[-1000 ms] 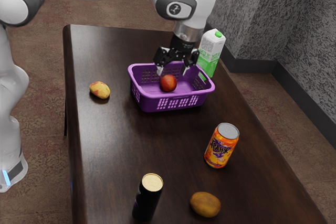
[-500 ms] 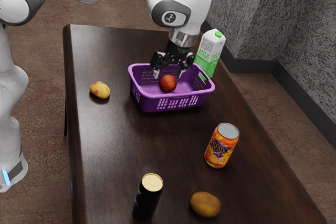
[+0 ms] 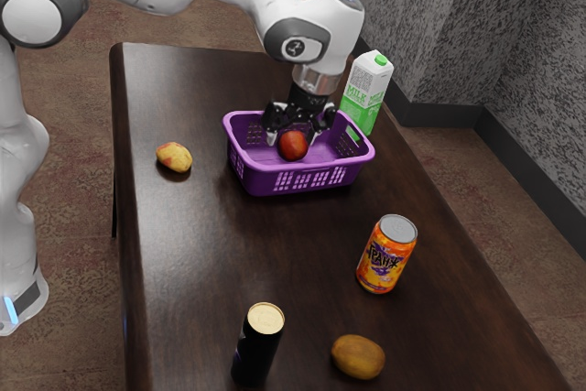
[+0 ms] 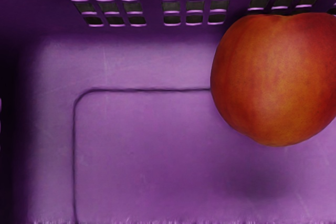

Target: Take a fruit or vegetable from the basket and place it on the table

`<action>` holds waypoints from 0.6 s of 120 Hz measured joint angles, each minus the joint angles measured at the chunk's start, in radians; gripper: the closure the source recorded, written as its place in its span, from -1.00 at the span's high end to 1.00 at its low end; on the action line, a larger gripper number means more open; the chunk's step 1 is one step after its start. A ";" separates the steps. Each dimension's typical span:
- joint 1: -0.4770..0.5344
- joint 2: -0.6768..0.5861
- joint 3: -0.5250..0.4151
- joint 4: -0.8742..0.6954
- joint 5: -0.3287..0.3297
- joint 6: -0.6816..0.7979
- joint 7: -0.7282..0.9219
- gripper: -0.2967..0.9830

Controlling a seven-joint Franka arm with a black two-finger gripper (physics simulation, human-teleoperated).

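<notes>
The gripper (image 3: 293,137) hangs over the basket (image 3: 299,180), and the peach (image 3: 293,145) lies low beneath it, on the basket's floor. In the exterior view the two fingertips stand to the left and right of the peach, spread apart, with nothing clamped between them. Along the view's left and right, then, the peach looks well lined up; how far it sits to the near or far side of the hand is harder to judge. The wrist view has the peach well off its centre, close by a slotted wall, so a small sideways correction may be wanted along with the descent. Whether peach and wall touch cannot be told.

The coming move is probably down, with one finger passing on each side of the peach. The risk is a fingertip catching the wall or landing on the peach's crown.

The peach is nearly round, with no long axis to match, and shows a shallow dip at one edge. Its skin is smooth, deep red warming to orange across the middle. It should roll if nudged off-centre. The table (image 3: 201,254) has bare wood on the near side for setting it down.
</notes>
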 joint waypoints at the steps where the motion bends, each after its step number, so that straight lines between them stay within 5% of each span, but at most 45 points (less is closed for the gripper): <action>1: -0.001 0.000 0.001 -0.001 0.000 0.001 0.000 0.54; 72: 0.048 0.002 0.038 -0.039 -0.002 0.035 0.020 0.54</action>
